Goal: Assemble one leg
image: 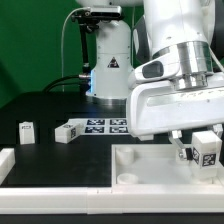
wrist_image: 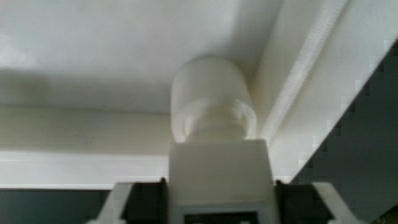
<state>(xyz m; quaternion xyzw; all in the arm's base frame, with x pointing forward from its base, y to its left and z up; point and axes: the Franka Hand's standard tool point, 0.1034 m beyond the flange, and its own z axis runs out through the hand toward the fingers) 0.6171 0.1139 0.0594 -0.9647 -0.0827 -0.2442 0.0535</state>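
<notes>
My gripper [image: 197, 140] is shut on a leg [image: 206, 150], a short white peg with black-and-white tags, at the exterior view's right. It holds the leg over the large white tray-like top [image: 135, 165], close to one corner. In the wrist view the leg [wrist_image: 217, 130] runs out from between my fingers [wrist_image: 135, 200], and beyond it is the top's rounded socket [wrist_image: 285, 70] at an inner corner. I cannot tell whether the leg is seated in a socket.
Two more white legs [image: 25, 130] [image: 67, 132] lie on the black table at the exterior view's left. The marker board [image: 108, 125] lies behind the top. A white bracket [image: 5, 160] stands at the left edge. A robot arm's base [image: 108, 70] stands at the back.
</notes>
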